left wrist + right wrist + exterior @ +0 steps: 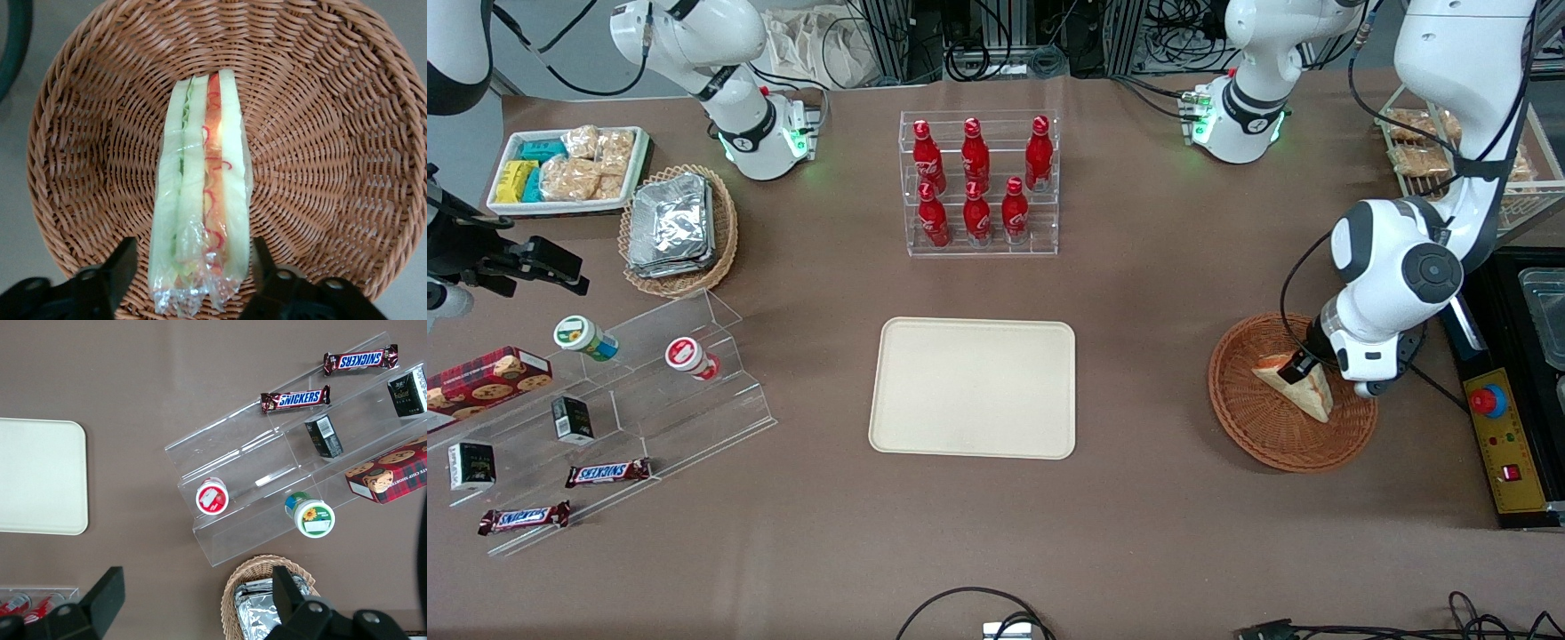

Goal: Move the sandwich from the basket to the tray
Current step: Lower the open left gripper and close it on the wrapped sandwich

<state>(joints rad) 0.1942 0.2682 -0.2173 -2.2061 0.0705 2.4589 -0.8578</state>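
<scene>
Tool [190, 280] straddles sandwich [200, 200]; basket [320, 133] wall rings it.

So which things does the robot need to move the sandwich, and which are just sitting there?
Needed:
- triangular cream-bread sandwich, lying in the basket
- round reddish-brown wicker basket
- flat cream rectangular tray
- left arm's gripper, fingers open either side of the sandwich

Just sitting there:
- red bottles in the clear rack
- Snickers bars
- tan basket of foil packets
</scene>
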